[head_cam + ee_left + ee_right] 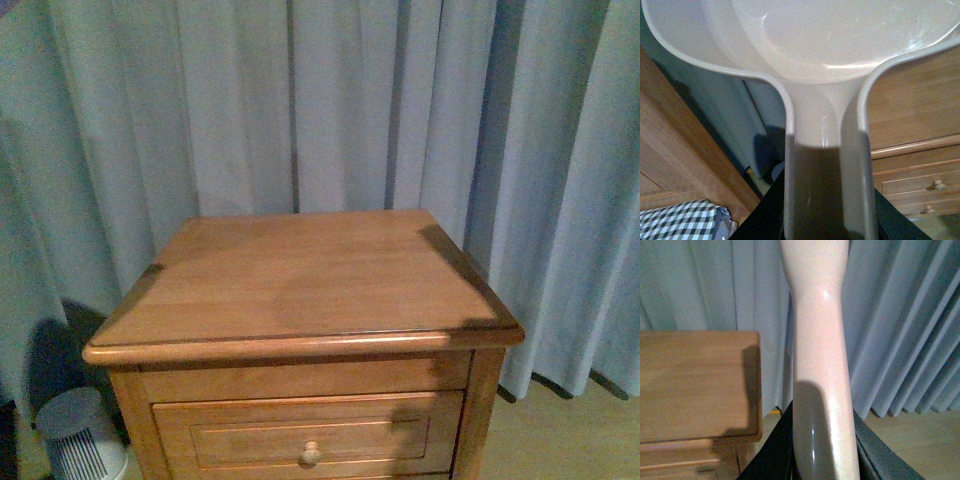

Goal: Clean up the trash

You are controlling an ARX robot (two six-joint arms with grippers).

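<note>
Low on the left, a small white slatted appliance stands beside the wooden nightstand, with a pale curtain hanging behind. The left hand is clamped on the stem of the pale dustpan, its scoop spreading out ahead. The right hand is clamped round a smooth pink handle, next to the nightstand's edge. As for the trash, I can't tell where it lies.

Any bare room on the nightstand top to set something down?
The whole wooden nightstand top shows bare in the front view, from the pale grey curtain at the back to its front edge. Left of its base stands a white ribbed appliance; the tan floor right of it looks open.
</note>
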